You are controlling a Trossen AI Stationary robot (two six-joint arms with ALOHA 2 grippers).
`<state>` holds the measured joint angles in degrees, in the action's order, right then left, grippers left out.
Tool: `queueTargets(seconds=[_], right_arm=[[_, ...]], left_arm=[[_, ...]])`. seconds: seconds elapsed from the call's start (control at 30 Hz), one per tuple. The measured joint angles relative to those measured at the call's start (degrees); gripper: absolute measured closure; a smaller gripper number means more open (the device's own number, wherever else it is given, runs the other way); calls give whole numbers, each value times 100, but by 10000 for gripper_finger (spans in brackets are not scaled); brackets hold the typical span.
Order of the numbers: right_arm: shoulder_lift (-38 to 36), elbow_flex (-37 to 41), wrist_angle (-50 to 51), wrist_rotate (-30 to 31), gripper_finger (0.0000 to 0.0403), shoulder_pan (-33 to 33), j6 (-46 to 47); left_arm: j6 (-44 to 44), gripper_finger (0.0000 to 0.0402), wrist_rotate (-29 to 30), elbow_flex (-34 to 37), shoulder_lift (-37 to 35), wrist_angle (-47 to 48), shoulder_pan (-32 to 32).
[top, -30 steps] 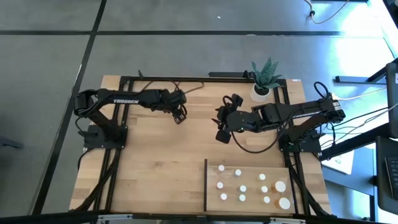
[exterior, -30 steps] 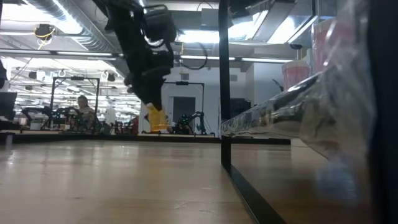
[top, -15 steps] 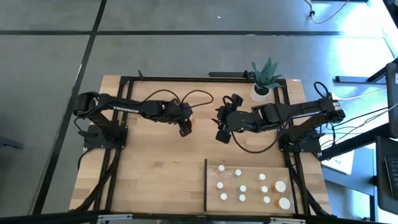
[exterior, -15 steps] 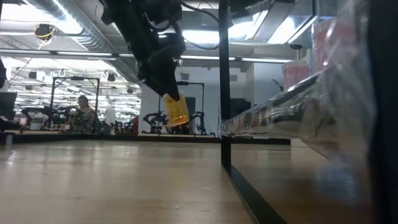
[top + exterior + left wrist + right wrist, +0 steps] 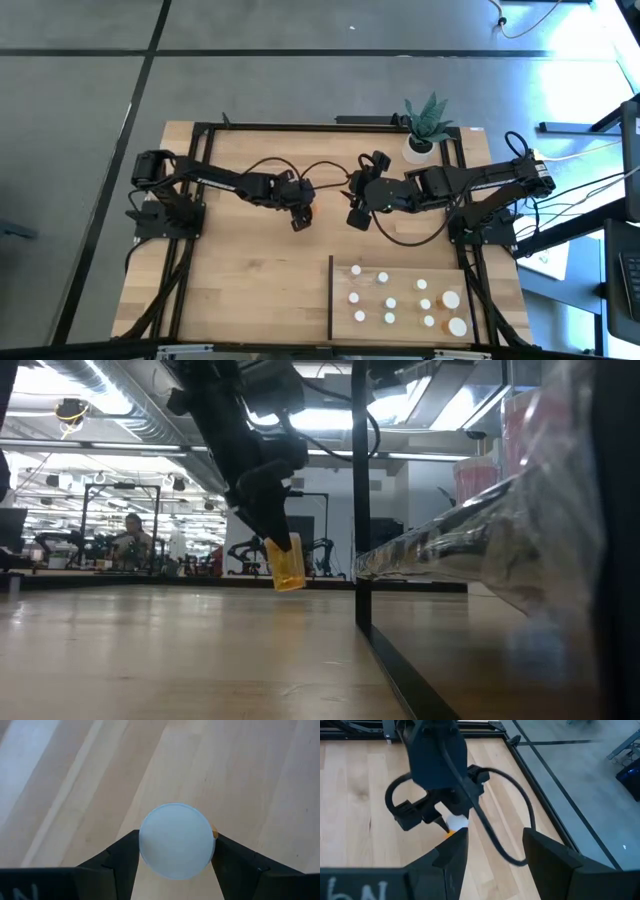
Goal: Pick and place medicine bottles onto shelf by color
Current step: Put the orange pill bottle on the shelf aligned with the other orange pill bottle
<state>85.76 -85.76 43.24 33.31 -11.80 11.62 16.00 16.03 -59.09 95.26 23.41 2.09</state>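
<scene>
1. Planks of light wood make up the bench we work at, framed by dark rails; a potted plant stands at its far right corner, and grey floor surrounds it. The low view looks into a lit workshop where a person sits far off.
2. We see the shelf lying at the bench's near right, a dark upright edge on its left side, with about a dozen white-capped bottles standing on it.
3. We hold one orange bottle with a white cap in the left gripper, fingers pinching it from both sides; it hangs tilted above the bench, near the middle.
4. Our right gripper waits just beside, fingers spread apart.
5. Compared with half a second ago, our left arm has reached a little farther right and the bottle sits lower over the bench; the right arm has not moved.
</scene>
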Motion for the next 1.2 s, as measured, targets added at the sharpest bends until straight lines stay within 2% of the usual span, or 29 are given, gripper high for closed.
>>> queueTargets(seconds=[0.33,0.67,0.9,1.2], right_arm=[[0,0,-22,-1,212,-1,2],[0,0,-22,1,212,-1,2],[0,0,-22,1,212,1,-2],[0,0,-22,1,212,1,-2]], left_arm=[[-10,189,-28,0,88,-73,-29],[-8,161,-48,0,88,-161,-29],[14,126,-50,2,88,-171,-29],[-14,61,-52,4,64,-206,-27]])
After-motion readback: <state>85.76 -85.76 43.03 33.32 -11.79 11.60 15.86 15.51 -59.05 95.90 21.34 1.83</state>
